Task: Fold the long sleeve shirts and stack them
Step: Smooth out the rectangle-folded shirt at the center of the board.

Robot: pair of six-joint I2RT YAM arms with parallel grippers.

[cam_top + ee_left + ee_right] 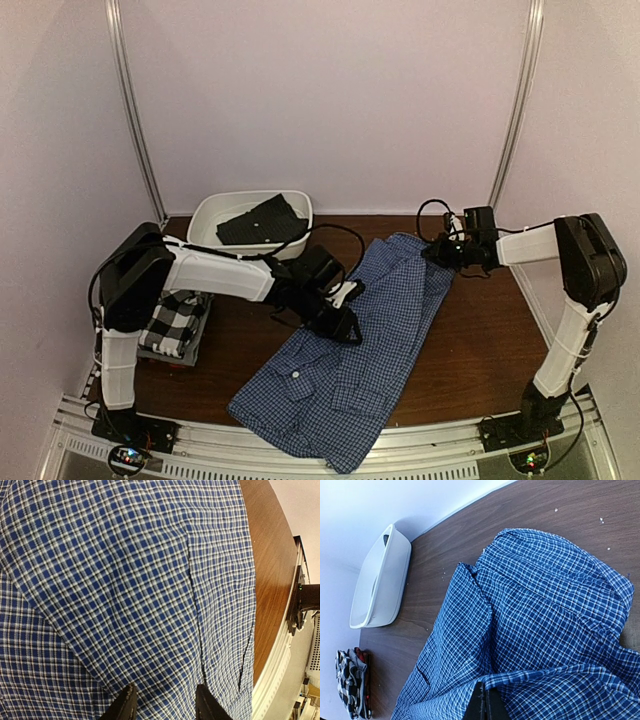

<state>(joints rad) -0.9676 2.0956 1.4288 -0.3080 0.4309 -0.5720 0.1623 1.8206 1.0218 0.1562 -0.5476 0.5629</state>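
Observation:
The blue-and-white check shirt lies spread diagonally on the brown table. It fills the left wrist view and shows in the right wrist view. My left gripper hovers just over the shirt's left middle, jaws open with cloth between the fingertips. My right gripper is shut on the shirt's far right edge and pinches a fold of it. The black-and-white plaid shirt lies folded at the left on a small stack, with a red edge under it.
A white oval basin stands at the back left and holds a dark garment; the basin also shows in the right wrist view. The table's front edge and metal rail are partly covered by the shirt's near end.

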